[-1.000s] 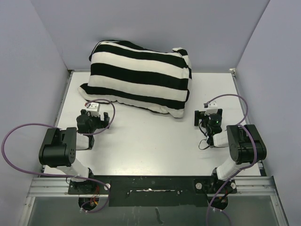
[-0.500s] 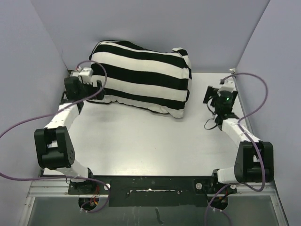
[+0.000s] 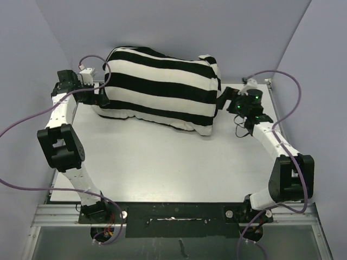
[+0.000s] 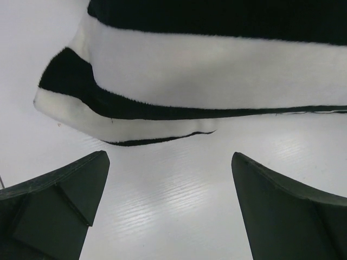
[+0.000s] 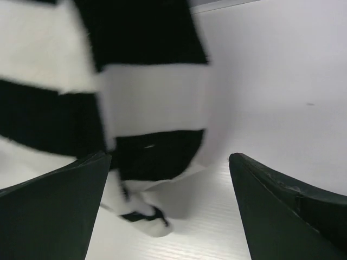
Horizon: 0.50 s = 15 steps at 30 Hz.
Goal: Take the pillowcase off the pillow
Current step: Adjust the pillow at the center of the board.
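**Both tools wide at the ends of the striped pillowcase**

In the top view we see the pillowcase (image 3: 162, 89) lying plump in the upper middle of the frame, at the far side of the bench (image 3: 162, 168) and close to the back wall. The pillow inside it is hidden from us.

The left tool (image 3: 101, 97) sits at upper left, by the cover's lower left corner. Its jaws stand wide with nothing between them. In its wrist view bare bench lies between the fingers (image 4: 65, 200), and the striped edge is just beyond them.

The right tool (image 3: 223, 101) is at the cover's right end, also wide and empty. Its wrist view shows the striped corner at left, near the fingers (image 5: 49, 211). We cannot tell whether they touch.
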Each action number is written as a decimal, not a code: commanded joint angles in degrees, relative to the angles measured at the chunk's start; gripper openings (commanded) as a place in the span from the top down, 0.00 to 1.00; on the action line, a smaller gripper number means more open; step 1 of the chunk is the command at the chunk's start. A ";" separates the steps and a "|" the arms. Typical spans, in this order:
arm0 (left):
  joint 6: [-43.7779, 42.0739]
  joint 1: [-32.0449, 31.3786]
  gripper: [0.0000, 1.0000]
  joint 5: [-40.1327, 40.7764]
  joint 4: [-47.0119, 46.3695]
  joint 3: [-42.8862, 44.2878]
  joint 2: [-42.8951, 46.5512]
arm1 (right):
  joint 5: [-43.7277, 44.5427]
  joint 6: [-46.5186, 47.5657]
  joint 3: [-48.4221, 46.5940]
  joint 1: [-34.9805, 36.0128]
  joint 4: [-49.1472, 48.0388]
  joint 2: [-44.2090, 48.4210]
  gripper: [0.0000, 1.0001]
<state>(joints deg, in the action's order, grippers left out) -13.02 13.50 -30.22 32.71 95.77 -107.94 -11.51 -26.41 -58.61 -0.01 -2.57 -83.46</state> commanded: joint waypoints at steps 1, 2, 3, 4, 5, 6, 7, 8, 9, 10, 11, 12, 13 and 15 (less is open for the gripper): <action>-6.27 0.20 0.02 -0.07 8.31 5.25 -5.87 | 3.23 7.04 -2.94 8.33 4.13 -0.30 0.02; -7.12 0.03 0.02 0.62 7.91 5.07 -6.67 | 4.22 7.91 -2.28 10.02 3.85 -0.37 0.02; -7.85 -0.19 0.02 1.63 7.10 4.65 -7.45 | 5.35 8.93 -1.33 11.52 3.34 -0.36 0.02; -8.40 -0.36 0.02 2.88 5.84 4.12 -8.21 | 6.21 9.96 -0.38 12.97 2.94 -0.33 0.02; -8.90 -0.54 0.02 3.94 4.55 3.57 -8.82 | 6.90 10.72 0.58 14.09 2.66 -0.35 0.02; -9.21 -0.62 0.02 5.22 3.01 3.17 -9.77 | 7.42 11.43 1.66 14.90 2.23 -0.31 0.02; -9.35 -0.66 0.02 5.77 2.28 3.12 -10.26 | 7.54 12.02 2.60 15.44 1.70 -0.48 0.02; -9.46 -0.66 0.02 6.73 0.99 3.10 -10.87 | 7.55 12.49 3.50 15.71 1.43 -0.62 0.02; -9.67 -0.75 0.02 7.24 0.13 3.11 -11.53 | 7.67 12.83 4.04 15.74 1.41 -0.86 0.02; -9.98 -0.75 0.02 7.59 -0.61 3.31 -12.03 | 8.00 13.32 4.53 15.79 1.36 -1.27 0.02; -10.41 -0.75 0.02 7.78 -1.34 3.42 -12.73 | 8.15 13.71 4.82 15.76 1.42 -1.97 0.02; -11.11 -0.75 0.02 7.80 -2.04 3.41 -13.18 | 8.12 14.25 5.04 15.64 1.35 -2.74 0.02; -11.91 -0.68 0.02 7.82 -2.52 3.36 -13.70 | 7.93 14.96 5.16 15.59 1.09 -3.48 0.02; -14.10 -0.66 0.02 7.76 -2.58 3.41 -14.60 | 6.74 15.99 4.94 15.67 0.69 -4.82 0.02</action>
<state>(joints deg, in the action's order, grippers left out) -22.33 12.73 -23.49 34.57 97.76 -119.77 -5.37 -14.20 -53.63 15.79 0.67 -86.28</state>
